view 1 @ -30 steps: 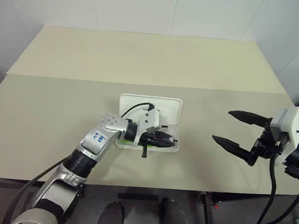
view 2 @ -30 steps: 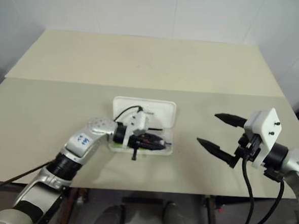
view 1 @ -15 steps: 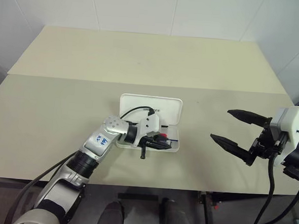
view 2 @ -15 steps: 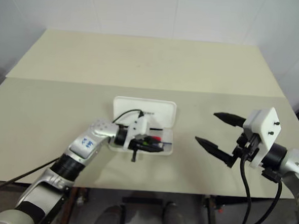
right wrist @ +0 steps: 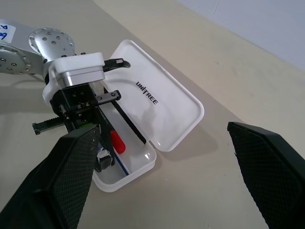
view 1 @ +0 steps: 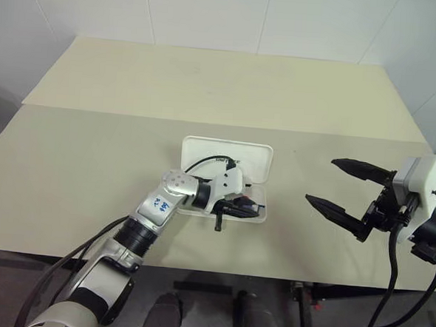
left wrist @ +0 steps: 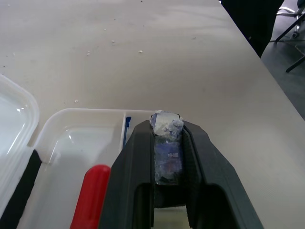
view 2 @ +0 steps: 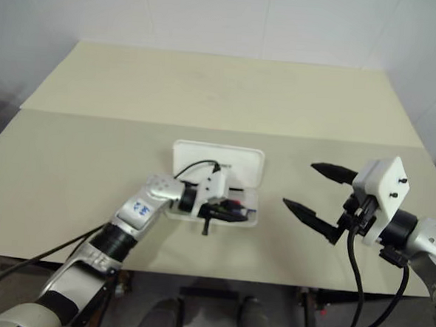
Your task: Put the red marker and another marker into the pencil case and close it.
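The pencil case (view 1: pixel 228 151) is seen at the centre of the left eye view, lying open on the table (view 1: pixel 93 148), with its lid folded back toward the upper part of the frame and its tray nearest the lower edge. The left gripper (view 1: pixel 239 207) is positioned over the tray, its fingers (left wrist: pixel 202 157) nearly closed on a pale, translucent object with a bluish core, judged to be a worn eraser. The object is held low and lengthwise along the tray, presumably so that it can be released flat inside.

The red marker (left wrist: pixel 92 193) is already laid in the tray, just beside the gripper; its red end is visible in the left wrist view, lower left.

The right gripper (view 1: pixel 344 190) is held at the right of the frame, well apart from the case, jaws fully spread and empty. It is judged to be kept clear, in readiness for closing the lid.
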Controlling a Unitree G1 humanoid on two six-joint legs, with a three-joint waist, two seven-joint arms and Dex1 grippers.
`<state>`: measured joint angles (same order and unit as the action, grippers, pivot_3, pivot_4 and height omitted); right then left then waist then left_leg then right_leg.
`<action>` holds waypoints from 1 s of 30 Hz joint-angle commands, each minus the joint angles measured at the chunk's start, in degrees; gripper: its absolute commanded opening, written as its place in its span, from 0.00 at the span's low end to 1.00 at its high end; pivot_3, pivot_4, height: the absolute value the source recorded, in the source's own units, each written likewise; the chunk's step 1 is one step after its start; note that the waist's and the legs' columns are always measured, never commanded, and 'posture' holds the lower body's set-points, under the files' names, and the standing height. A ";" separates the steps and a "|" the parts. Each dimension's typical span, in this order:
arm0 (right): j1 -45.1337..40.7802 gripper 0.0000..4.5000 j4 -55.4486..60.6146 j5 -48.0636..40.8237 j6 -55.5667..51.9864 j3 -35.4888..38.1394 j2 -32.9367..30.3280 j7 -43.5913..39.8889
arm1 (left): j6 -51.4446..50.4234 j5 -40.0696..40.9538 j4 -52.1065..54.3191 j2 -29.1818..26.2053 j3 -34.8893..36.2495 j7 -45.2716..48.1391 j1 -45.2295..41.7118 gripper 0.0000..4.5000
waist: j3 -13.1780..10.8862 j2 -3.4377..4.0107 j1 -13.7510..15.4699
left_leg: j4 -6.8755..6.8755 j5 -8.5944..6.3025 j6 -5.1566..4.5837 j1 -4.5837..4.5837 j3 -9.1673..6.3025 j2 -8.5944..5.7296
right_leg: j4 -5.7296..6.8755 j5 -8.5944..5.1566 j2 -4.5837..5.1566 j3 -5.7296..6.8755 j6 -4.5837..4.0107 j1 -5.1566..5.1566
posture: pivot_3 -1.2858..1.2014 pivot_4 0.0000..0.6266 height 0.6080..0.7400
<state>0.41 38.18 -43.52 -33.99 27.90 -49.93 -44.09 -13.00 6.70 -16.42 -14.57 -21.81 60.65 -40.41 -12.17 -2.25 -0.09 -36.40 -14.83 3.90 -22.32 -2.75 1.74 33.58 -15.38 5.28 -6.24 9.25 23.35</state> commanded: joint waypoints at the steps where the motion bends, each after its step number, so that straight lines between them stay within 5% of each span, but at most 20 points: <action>1: -0.11 1.00 1.84 -1.12 0.28 1.75 -0.13 0.85 | 1.47 -0.57 -0.93 1.33 0.16 -0.10 -1.98 0.07 | 0.00 0.00 0.00 | 0.00 0.00 0.00 0.00 0.00 0.00 | 0.00 0.01 -0.01 0.00 0.02 0.00 | 0.52 0.24 1.00; 10: 0.03 1.00 2.30 -1.14 0.59 1.37 0.18 1.66 | 3.00 -1.99 -4.25 2.86 -0.04 0.20 -2.74 0.07 | 0.00 0.00 0.00 | 0.02 0.00 0.00 0.00 0.00 0.00 | 0.00 0.02 -0.01 0.00 0.04 0.00 | 0.52 0.24 1.00; 22: -0.60 1.00 1.79 -1.10 0.80 0.93 -0.08 1.77 | 1.58 -0.72 -2.27 2.54 0.75 1.78 -2.06 0.96 | 0.00 0.00 -0.02 | 0.00 0.00 -0.01 0.01 0.00 0.00 | 0.00 0.02 -0.01 0.00 0.03 -0.01 | 0.52 0.24 1.00; 30: -1.89 1.00 1.03 -0.68 1.23 -1.18 0.50 1.91 | -7.47 8.10 14.14 -3.95 4.03 8.71 3.64 0.98 | 0.01 0.03 -0.25 | 0.14 0.00 -0.01 0.05 0.00 0.01 | 0.09 0.03 -0.01 0.00 0.06 0.02 | 0.52 0.24 1.00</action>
<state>-0.87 38.28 -43.96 -33.80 26.87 -49.86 -42.73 -18.88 11.61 -7.09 -17.76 -20.43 68.88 -37.66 -12.16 -2.22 -0.33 -36.24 -14.83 3.89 -22.26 -2.76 1.76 33.68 -15.35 5.27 -6.23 9.32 23.38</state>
